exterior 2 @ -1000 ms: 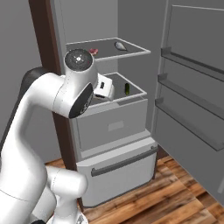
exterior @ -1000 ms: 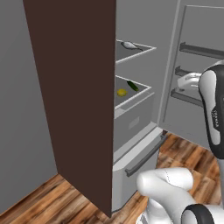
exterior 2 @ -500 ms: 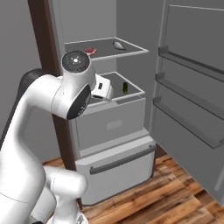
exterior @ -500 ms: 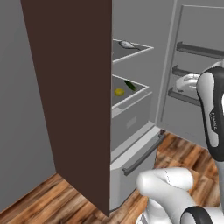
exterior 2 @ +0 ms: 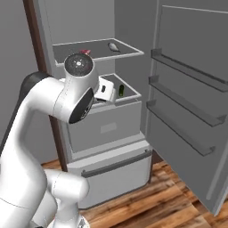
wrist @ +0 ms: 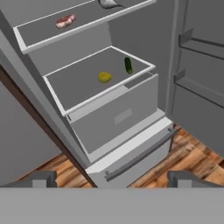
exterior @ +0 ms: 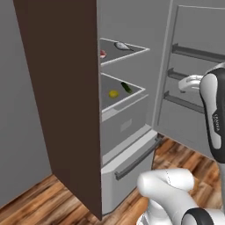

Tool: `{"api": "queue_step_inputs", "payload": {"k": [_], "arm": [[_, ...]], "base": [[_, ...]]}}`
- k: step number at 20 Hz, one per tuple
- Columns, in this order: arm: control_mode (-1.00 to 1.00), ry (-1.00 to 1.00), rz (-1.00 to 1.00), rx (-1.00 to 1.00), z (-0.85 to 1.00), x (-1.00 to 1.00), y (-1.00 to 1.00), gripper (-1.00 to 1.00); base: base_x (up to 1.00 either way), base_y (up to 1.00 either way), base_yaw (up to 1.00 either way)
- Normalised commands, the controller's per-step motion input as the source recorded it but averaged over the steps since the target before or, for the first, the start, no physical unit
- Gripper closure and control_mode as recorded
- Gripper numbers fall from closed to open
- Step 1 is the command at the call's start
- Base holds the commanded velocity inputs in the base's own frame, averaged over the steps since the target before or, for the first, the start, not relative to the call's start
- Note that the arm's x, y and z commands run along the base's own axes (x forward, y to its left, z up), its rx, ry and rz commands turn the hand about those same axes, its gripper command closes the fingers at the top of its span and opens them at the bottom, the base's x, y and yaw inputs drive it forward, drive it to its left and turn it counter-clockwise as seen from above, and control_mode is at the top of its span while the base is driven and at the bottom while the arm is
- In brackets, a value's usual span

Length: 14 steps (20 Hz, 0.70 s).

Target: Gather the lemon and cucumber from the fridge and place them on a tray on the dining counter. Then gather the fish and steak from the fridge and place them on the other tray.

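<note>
**Approach to the lower fridge shelf: lemon and cucumber pick**

Wood-plank flooring runs under the open fridge (wrist: 131,144), whose door stands swung out on the right of every view. From my remote station I read the scene near to far as follows.

1. Gripper (wrist: 111,177): two dark fingertips at the bottom of the hand view, spread wide, nothing between them. It sits well short of the shelves.
2. Lower shelf: the lemon (wrist: 104,77) lies near the middle, with the cucumber (wrist: 128,65) just beyond it toward the right rear corner; the two are near each other but apart.
3. Upper shelf: the steak (wrist: 65,20) lies toward the left and a pale grey item, which I judge to be the fish (wrist: 109,3), toward the right.

Procedure, as I judge it: I advance the hand under the upper shelf, keep the fingers clear of the pale shelf edge, centre on the lemon first as the nearer item, then close.

Markings: small dark lettering runs down the arm (exterior: 215,118) in the left base view; too small to read with confidence
</note>
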Motion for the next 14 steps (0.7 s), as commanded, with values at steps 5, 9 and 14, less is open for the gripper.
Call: {"api": "queue_step_inputs", "payload": {"k": [5, 9, 14], "arm": [[1.00, 0.00, 0.00, 0.00, 0.00, 0.00, 0.00, -1.00], [1.00, 0.00, 0.00, 0.00, 0.00, 0.00, 0.00, -1.00], [1.00, 0.00, 0.00, 0.00, 0.00, 0.00, 0.00, -1.00]], "base": [[0.30, -0.03, 0.22], [0.25, 0.00, 0.23], [0.69, -0.10, 0.29]]}}
